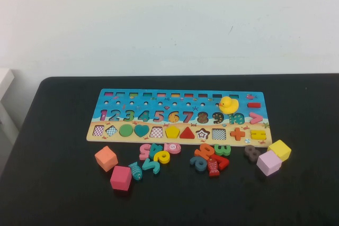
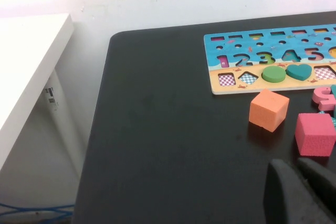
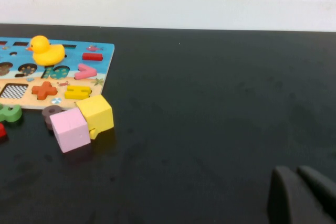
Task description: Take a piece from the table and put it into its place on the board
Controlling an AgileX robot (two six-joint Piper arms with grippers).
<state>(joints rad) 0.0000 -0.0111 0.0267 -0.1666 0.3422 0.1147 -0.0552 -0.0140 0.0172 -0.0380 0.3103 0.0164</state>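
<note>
Both grippers stand away from the board point(image 1: 177, 114). The left gripper point(image 2: 302, 192) hovers over bare table near the pink cube point(image 2: 315, 134) and orange cube point(image 2: 269, 109), fingers together. The right gripper point(image 3: 304, 195), fingers also together, is well apart from the yellow cube point(image 3: 95, 114). The yellow pentagon point(image 1: 172, 132) already sits in its slot on the board's tan strip, far from both grippers.
</note>
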